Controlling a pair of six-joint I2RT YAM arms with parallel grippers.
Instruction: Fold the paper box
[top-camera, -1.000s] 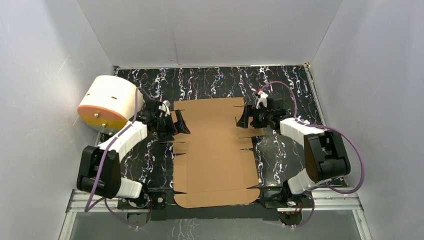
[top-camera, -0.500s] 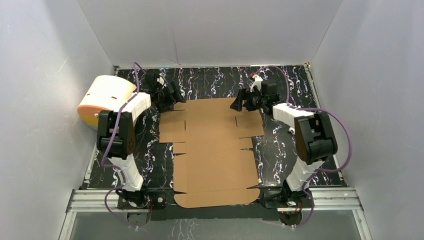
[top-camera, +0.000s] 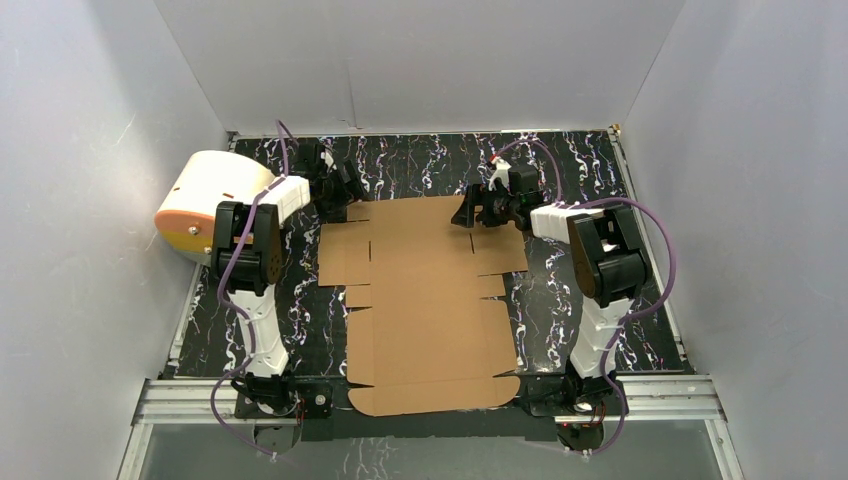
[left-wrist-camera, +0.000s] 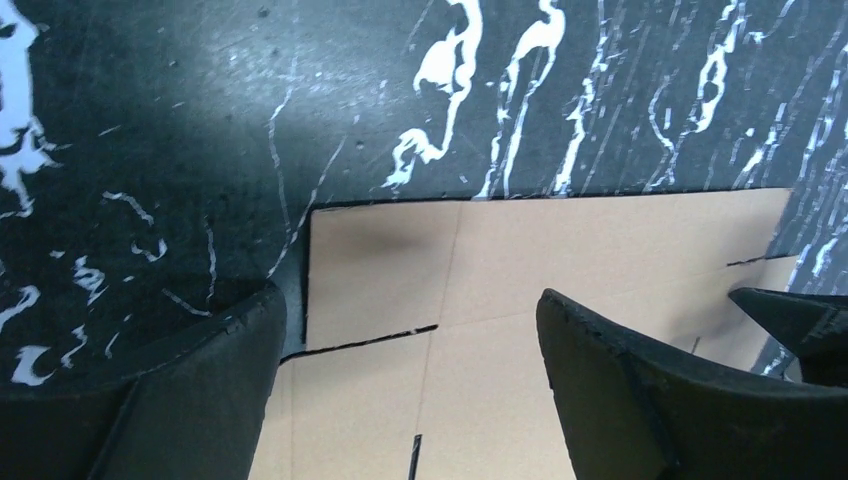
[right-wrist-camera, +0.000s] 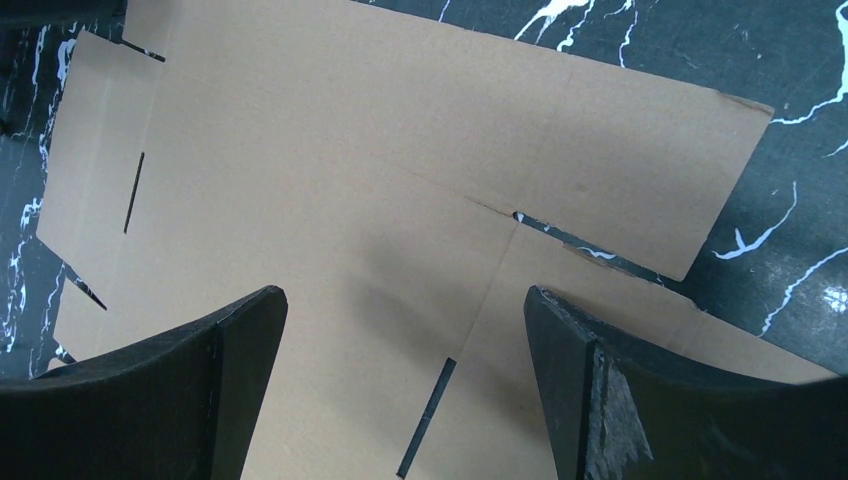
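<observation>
**Paper box (top-camera: 425, 300) flaps stay flat as both arms swing to its far end**

Since a second ago, the two side flaps have stayed flat. The left hand (top-camera: 338, 190) and right hand (top-camera: 478, 212) have moved from those flaps to the far corners of the sheet.

The paper box now lies fully flat and unfolded on the black marbled bench (top-camera: 580, 170). It runs from the near edge, between the arm bases, towards the back wall.

The left hand hovers at the far left corner, its fingers (left-wrist-camera: 200, 400) spread wide with nothing between them. Its wrist view shows the corner flap and a cut slit beneath the gap.

The right hand hangs over the far right corner, its fingers (right-wrist-camera: 160, 400) equally wide and empty, with the cardboard's slots and crease lines below. Whether any fingertip touches the cardboard cannot be told.

A cream-white cylinder with an orange face (top-camera: 215, 200) lies on its side at the bench's left edge, just beside the left arm.
</observation>
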